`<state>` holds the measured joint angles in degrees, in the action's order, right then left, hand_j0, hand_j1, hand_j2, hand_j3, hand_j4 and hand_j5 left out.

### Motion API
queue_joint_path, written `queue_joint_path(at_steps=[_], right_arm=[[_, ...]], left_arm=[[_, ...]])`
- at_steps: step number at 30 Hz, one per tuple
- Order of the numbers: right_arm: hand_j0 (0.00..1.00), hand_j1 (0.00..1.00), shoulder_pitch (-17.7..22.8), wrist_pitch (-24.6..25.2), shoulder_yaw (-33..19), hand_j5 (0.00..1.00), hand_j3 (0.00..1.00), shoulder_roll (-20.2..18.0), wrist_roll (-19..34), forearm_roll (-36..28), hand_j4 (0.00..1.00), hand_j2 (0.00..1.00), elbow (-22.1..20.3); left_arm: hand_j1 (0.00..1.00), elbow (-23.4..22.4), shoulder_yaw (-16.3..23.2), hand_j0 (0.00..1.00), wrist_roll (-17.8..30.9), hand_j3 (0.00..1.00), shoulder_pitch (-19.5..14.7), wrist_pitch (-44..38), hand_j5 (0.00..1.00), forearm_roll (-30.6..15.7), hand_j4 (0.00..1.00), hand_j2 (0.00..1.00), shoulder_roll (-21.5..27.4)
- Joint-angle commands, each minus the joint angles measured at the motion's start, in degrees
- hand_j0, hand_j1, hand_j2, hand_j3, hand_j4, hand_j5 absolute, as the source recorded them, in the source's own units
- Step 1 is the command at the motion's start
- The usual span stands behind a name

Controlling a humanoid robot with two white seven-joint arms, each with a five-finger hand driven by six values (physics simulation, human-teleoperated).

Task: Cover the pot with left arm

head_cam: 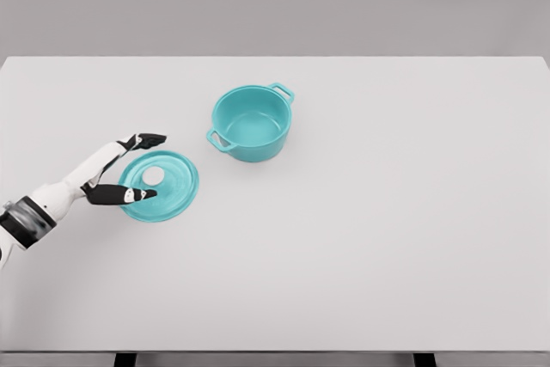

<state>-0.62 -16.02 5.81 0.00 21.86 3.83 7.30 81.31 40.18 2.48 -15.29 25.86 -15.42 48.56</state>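
A teal pot [252, 122] with two side handles stands uncovered on the white table, a little left of centre toward the back. Its matching round teal lid [166, 186] lies flat on the table to the pot's lower left, with a pale knob in its middle. My left hand [144, 168] reaches in from the lower left and hovers at the lid's left edge. Its fingers are spread: one dark fingertip [153, 139] points past the lid's upper rim, another lies over the lid near the knob. It holds nothing.
The white table [387, 238] stretches wide to the right and toward the front edge. A grey wall rises behind it. Nothing else stands on the surface.
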Motion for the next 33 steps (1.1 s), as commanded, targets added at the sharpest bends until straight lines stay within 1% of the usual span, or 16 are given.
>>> queue_joint_path(at_steps=[1,8,13,15,17,19,22,24,26,28,29,33], right_arm=[[1.00,1.00,0.0,-0.1,0.0,1.00,1.00,0.0,0.0,0.0,1.00,1.00,0.0],[1.00,1.00,0.0,0.0,0.0,1.00,1.00,0.0,0.0,0.0,1.00,1.00,0.0],[1.00,1.00,0.0,-0.1,0.0,1.00,1.00,0.0,0.0,0.0,1.00,1.00,0.0],[1.00,1.00,0.0,-0.1,0.0,1.00,1.00,0.0,0.0,0.0,1.00,1.00,0.0],[1.00,1.00,0.0,0.0,0.0,1.00,1.00,0.0,0.0,0.0,1.00,1.00,0.0],[1.00,1.00,0.0,0.0,0.0,1.00,1.00,0.0,0.0,-0.1,1.00,1.00,0.0],[1.00,1.00,0.0,0.0,0.0,1.00,1.00,0.0,0.0,0.0,1.00,1.00,0.0],[1.00,1.00,0.0,0.0,0.0,1.00,1.00,0.0,0.0,0.0,1.00,1.00,0.0],[1.00,1.00,0.0,0.0,0.0,1.00,1.00,0.0,0.0,0.0,1.00,1.00,0.0],[1.00,1.00,0.0,0.0,0.0,1.00,1.00,0.0,0.0,0.0,1.00,1.00,0.0],[1.00,1.00,-0.1,0.0,0.0,1.00,1.00,0.0,0.0,0.0,1.00,1.00,0.0],[1.00,1.00,0.0,0.0,0.0,1.00,1.00,0.0,0.0,0.0,1.00,1.00,0.0]], left_arm=[[0.85,-0.5,0.1,0.85,0.0,0.85,0.0,0.1,0.85,-0.3,0.85,0.85,0.0],[0.85,-1.8,0.2,0.85,0.1,0.85,0.0,0.3,0.85,-0.3,0.85,0.85,-0.2],[0.80,-1.8,0.3,0.80,0.0,0.80,0.3,0.6,0.80,-0.2,0.80,0.80,-0.4],[0.76,-1.8,0.3,0.76,0.0,0.76,0.4,1.2,0.76,-0.2,0.76,0.76,-0.4],[0.73,-1.9,0.3,0.73,0.0,0.73,0.4,2.0,0.73,0.0,0.73,0.73,-0.4],[0.73,-1.9,1.8,0.73,-0.2,0.73,0.4,2.5,0.73,0.1,0.73,0.73,-0.5],[0.71,-1.9,2.0,0.71,-0.3,0.71,0.4,3.3,0.71,0.2,0.71,0.71,-0.7],[0.70,-3.8,2.0,0.70,-0.3,0.70,0.4,3.8,0.70,0.2,0.70,0.70,-1.6],[0.66,-5.5,2.2,0.66,-0.3,0.66,0.3,5.7,0.66,0.2,0.66,0.66,-1.9],[0.65,-5.6,2.3,0.65,-0.3,0.65,0.3,5.9,0.65,0.2,0.65,0.65,-2.0],[0.62,-5.6,2.3,0.62,-0.3,0.62,0.3,5.9,0.62,0.2,0.62,0.62,-2.1],[0.60,-5.7,2.4,0.60,-0.3,0.60,0.3,6.0,0.60,0.2,0.60,0.60,-2.4]])
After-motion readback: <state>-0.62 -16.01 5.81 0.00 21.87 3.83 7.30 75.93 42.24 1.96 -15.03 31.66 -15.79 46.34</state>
